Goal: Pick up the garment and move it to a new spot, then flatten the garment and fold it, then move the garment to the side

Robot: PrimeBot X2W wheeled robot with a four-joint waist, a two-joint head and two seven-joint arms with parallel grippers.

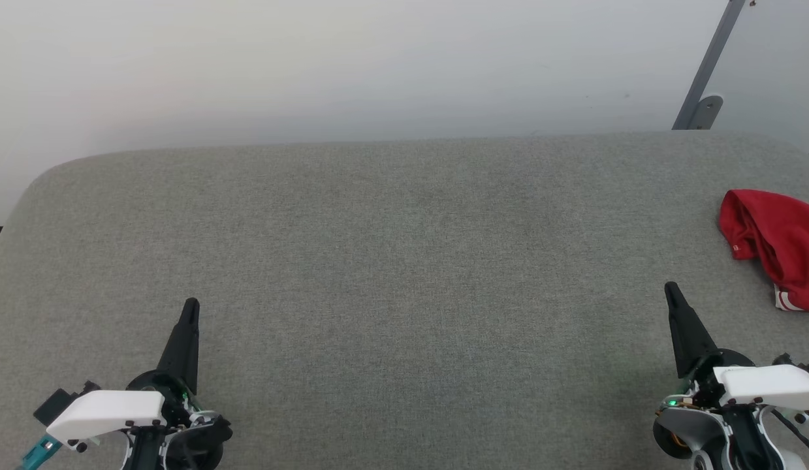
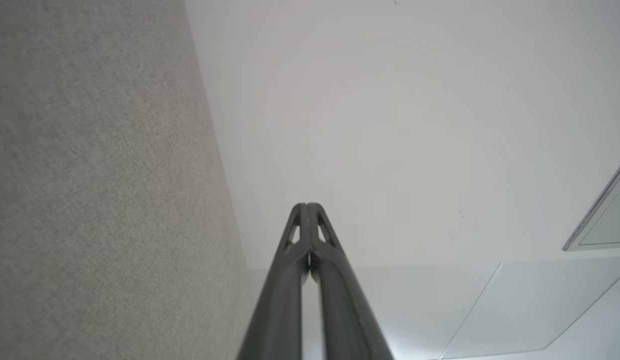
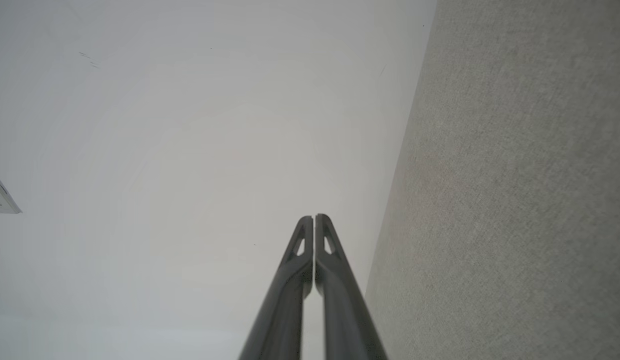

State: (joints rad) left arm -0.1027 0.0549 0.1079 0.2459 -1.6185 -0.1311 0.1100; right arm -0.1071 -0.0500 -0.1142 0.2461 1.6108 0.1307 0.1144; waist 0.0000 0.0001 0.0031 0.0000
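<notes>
The garment [image 1: 779, 245], a crumpled red cloth with a white-and-red striped trim at its lower edge, lies at the far right of the grey fabric table [image 1: 404, 261], partly cut off by the head view's edge. My right gripper [image 1: 672, 289] is shut and empty, low at the right, a short way left of and below the garment. At the lower left my left gripper [image 1: 191, 305] is shut and empty too. In the wrist views the left gripper [image 2: 306, 205] and the right gripper [image 3: 314, 217] both show fingers pressed together, pointing past the table toward a pale wall.
A pale wall [image 1: 378, 65] rises behind the table's far edge. A grey metal strut with a bracket [image 1: 704, 85] stands at the back right. The table's rounded corners fall away at far left and far right.
</notes>
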